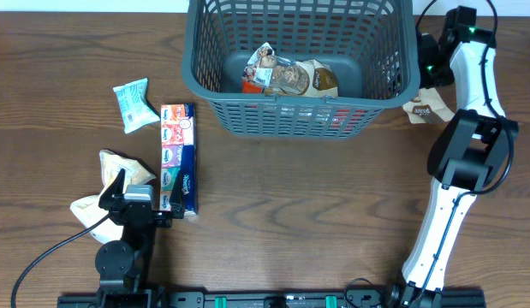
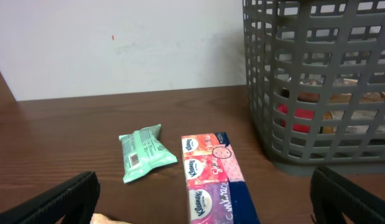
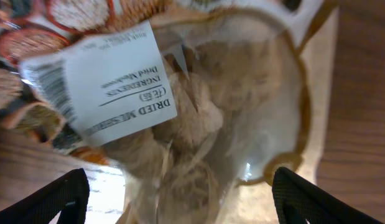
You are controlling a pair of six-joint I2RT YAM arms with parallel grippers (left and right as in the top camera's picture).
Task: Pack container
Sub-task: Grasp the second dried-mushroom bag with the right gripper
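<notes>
Your container (image 1: 247, 115) stands far centre on the table (image 1: 316, 222), with several packets (image 1: 290, 77) lying on its base. Your right gripper (image 3: 180, 177) hangs over a dried mushroom packet (image 1: 421, 109) just beside the container's near right corner. Its fingers are spread to either side of the bag (the close view is too blurred to tell whether they touch it). Your left gripper (image 1: 146, 192) sits near left, jaws wide apart and holding nothing, just beside a tissue multipack (image 1: 177, 158). A tan bag (image 1: 110, 171) lies to its left and a green wipes packet (image 1: 134, 104) farther off.
</notes>
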